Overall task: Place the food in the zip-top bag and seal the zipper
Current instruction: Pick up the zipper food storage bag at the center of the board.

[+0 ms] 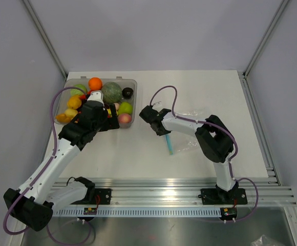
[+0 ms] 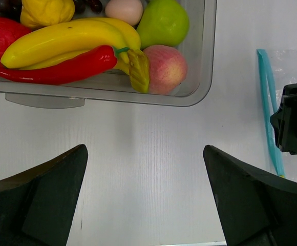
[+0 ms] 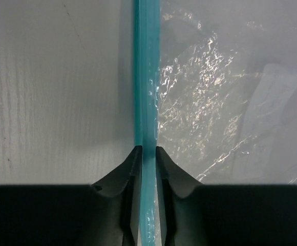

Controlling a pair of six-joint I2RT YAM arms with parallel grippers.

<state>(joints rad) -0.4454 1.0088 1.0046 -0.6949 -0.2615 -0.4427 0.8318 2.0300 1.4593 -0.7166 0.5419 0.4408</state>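
The food lies in a clear tray (image 2: 206,77): a banana bunch (image 2: 66,36), a red chilli (image 2: 61,69), a pink peach (image 2: 164,69) and a light green fruit (image 2: 164,23). My left gripper (image 2: 145,169) hangs open over bare table just in front of the tray, holding nothing. The zip-top bag (image 3: 215,92) lies flat on the table at centre right (image 1: 189,130). Its blue-teal zipper (image 3: 147,77) runs straight between the fingers of my right gripper (image 3: 148,149), which press on it from both sides. Nothing shows inside the bag.
In the top view the tray (image 1: 134,87) at the back left also holds an orange (image 1: 95,83), a dark green melon (image 1: 111,92) and other fruit. Grey walls close in the table on three sides. A metal rail (image 1: 179,197) runs along the near edge.
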